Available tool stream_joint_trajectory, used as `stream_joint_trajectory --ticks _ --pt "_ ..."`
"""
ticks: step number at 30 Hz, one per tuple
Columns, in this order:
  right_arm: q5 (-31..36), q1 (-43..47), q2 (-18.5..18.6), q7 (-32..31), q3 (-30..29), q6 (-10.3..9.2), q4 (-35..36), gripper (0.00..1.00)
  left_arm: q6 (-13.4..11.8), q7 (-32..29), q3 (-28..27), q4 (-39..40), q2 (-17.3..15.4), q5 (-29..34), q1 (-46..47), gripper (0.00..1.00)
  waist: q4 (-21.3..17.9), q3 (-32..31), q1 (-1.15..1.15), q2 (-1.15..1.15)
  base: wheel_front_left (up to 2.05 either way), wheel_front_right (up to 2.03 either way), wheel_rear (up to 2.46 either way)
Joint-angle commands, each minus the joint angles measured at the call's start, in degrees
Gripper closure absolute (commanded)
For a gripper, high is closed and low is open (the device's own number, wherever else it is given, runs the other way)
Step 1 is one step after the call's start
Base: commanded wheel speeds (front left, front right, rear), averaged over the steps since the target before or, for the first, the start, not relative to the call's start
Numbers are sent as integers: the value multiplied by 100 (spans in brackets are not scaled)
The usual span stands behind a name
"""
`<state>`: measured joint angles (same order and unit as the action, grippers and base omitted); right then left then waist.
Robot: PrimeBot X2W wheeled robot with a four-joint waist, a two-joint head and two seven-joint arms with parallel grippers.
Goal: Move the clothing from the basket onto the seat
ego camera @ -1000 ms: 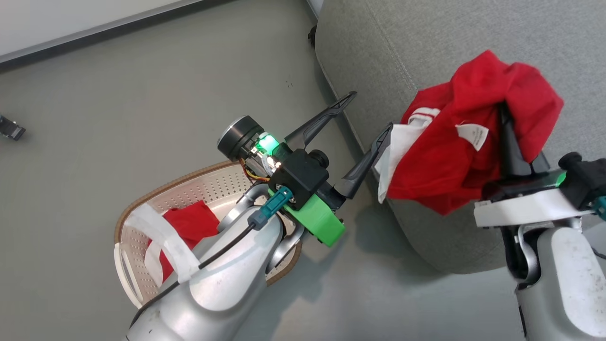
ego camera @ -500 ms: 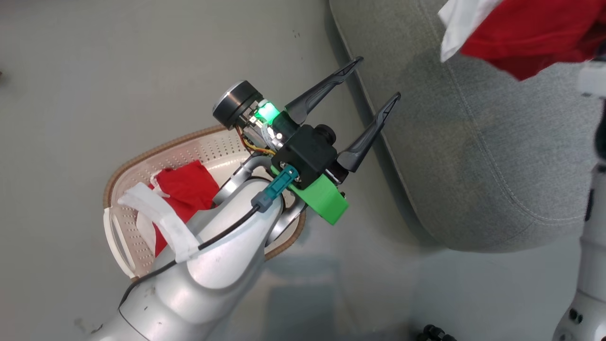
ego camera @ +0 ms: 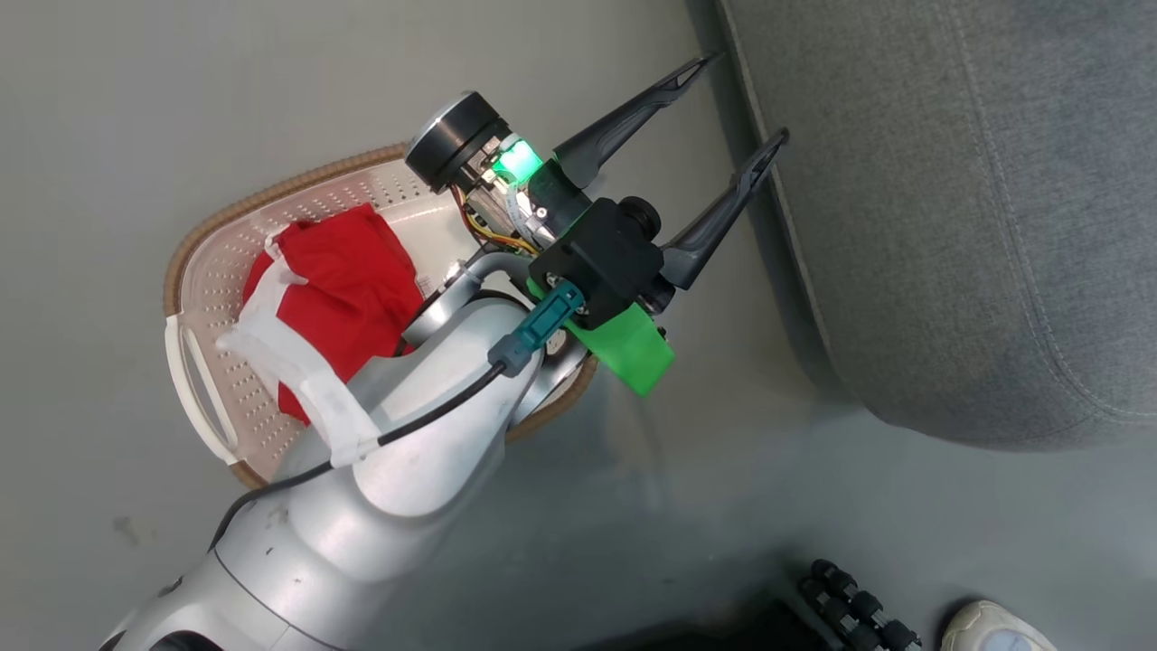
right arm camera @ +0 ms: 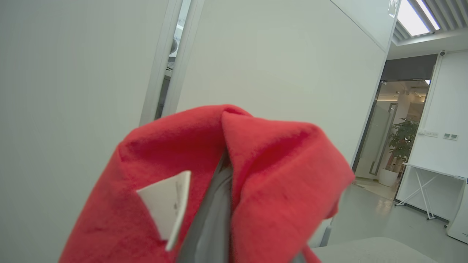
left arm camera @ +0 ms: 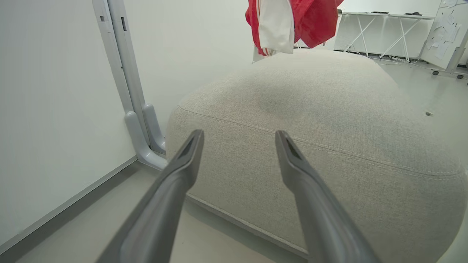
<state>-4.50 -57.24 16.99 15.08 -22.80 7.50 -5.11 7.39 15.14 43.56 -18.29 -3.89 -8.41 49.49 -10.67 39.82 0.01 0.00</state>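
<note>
The seat point(ego camera: 949, 226) takes up the right side of the head view, its rounded edge and stitched seam running down beside the grey floor point(ego camera: 136, 108). The left claw point(ego camera: 746, 99) hangs just beside that edge, over the strip of floor between seat and basket point(ego camera: 217, 298), its two dark fingers spread wide with nothing between them. In the left wrist view the left claw point(left arm camera: 238, 134) points at the seat's point(left arm camera: 310, 109) flank below the seam, and the broad cushion top lies open above.

The right claw point(right arm camera: 221, 171) is pressed together on a held garment point(right arm camera: 278, 175), red cloth draped over both sides of its fingers, with a white tag point(right arm camera: 168, 204) on the left. From the left wrist view this held garment point(left arm camera: 314, 22) hangs above the seat's far side, apart from it.

A second red garment point(ego camera: 339, 271) with white trim lies in the basket on the floor, partly hidden by the left forearm point(ego camera: 407, 452), which crosses the basket's near rim.

A white wall point(left arm camera: 55, 109) and a grey upright post point(left arm camera: 124, 73) stand near the seat's end, leaving a narrow gap. White trestle tables point(left arm camera: 376, 29) stand beyond the seat. A pale shoe point(ego camera: 994, 628) and a black ridged thing point(ego camera: 859, 601) sit on the floor near the seat's near corner.
</note>
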Motion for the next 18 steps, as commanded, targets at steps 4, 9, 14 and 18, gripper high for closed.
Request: stream_joint_trajectory --ticks 4,9,14,18 --pt "83 -295 247 14 12 -3 -565 100 12 1 -4 -3 -47 53 146 0 97 325 -1 0 0 0 0" --pt "130 -446 391 14 34 -3 -1235 100 13 1 11 -1 -51 55 203 0 158 512 -1 0 0 0 0" --pt "252 -526 558 13 -86 -3 -2063 100 13 1 10 10 -35 64 248 0 242 646 -1 0 0 0 0" --pt "362 -545 661 13 -115 -3 -2748 100 13 1 -5 23 -25 67 229 0 284 682 -1 0 0 0 0"
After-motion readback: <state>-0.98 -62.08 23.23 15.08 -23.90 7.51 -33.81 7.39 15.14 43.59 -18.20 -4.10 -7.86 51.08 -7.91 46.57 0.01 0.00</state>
